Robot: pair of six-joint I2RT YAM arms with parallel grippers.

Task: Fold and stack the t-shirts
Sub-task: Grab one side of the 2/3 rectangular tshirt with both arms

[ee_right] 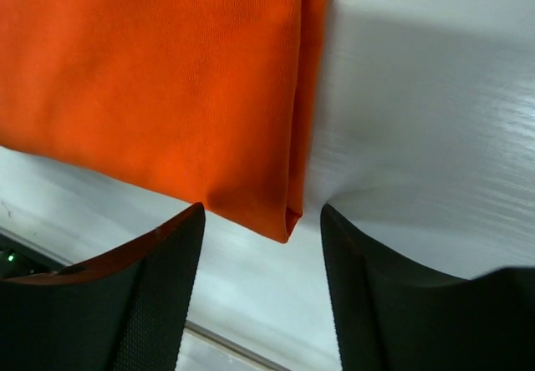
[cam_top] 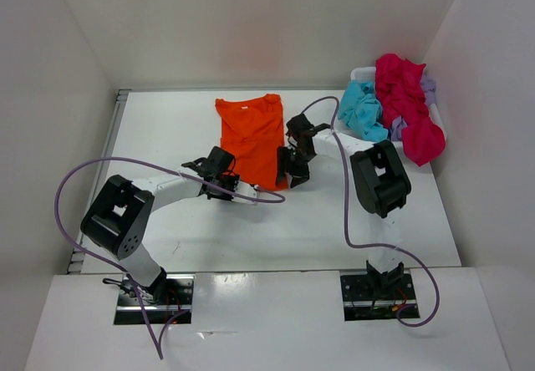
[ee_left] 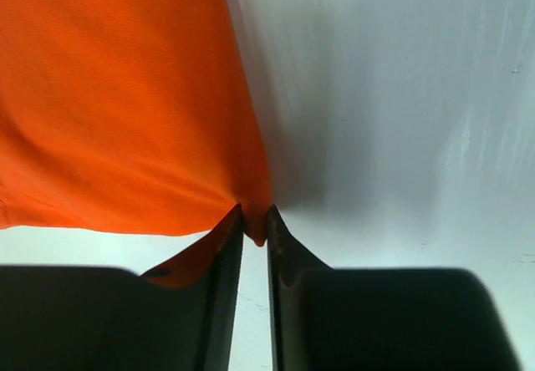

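**A:** What do we list first, nearest our side?

**B:** The left pincer, low over the counter. Its jaws are drawn in to a thin slit, and they nip the near left corner of the orange t-shirt.

**A:** And beside it?

**B:** The right pincer, at the shirt's near right corner. Its jaws stand wide apart with the corner lying loose between them, so we enter it as holding nothing.

**A:** How do we enter the shirt itself?

**B:** It lies flat mid-counter, collar at the far end and hem toward us. The right edge shows doubled cloth, so we judge it already folded lengthwise into a narrow strip.

**A:** Farthest back?

**B:** The basket, in the far right corner. It holds the turquoise t-shirt, the magenta t-shirt and the lavender t-shirt, all crumpled together.

**A:** Our tally of progress?

**B:** One shirt is partly folded, and we judge it needs the hem carried toward the collar. Three shirts are unfolded and no stack is begun. We rate the task as early.
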